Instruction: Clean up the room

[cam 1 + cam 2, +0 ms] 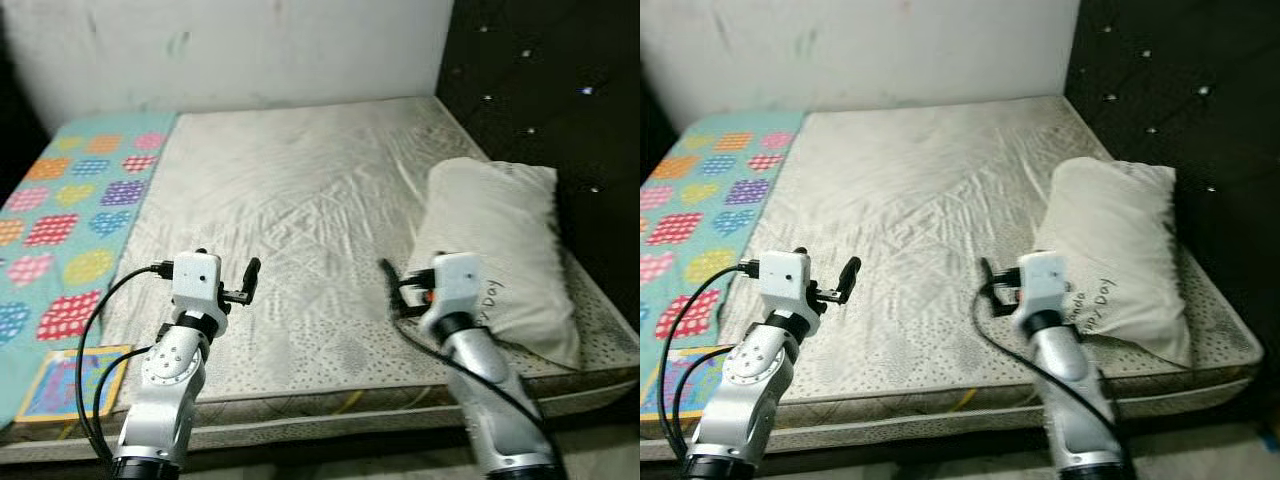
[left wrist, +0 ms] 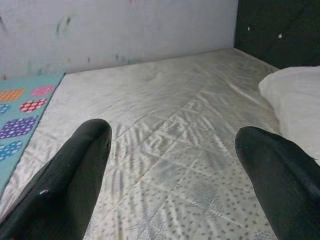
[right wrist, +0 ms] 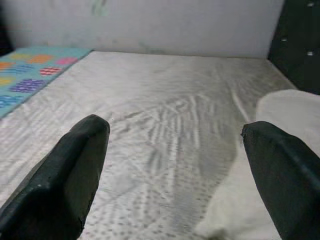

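Grippers, left (image 1: 250, 280) and right (image 1: 392, 285), spread wide above mattress (image 1: 300, 200) edge.

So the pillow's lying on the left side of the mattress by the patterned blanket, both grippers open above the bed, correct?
Not quite. The pillow lies on the right side of the mattress, against the dark headboard; the patterned blanket is on the left, as the left eye view shows. Left gripper and right gripper are indeed open above the bed.

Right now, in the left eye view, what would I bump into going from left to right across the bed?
Heart-patterned blanket → left gripper, fingers open → bare mattress → right gripper, fingers open → white pillow → black tufted headboard.
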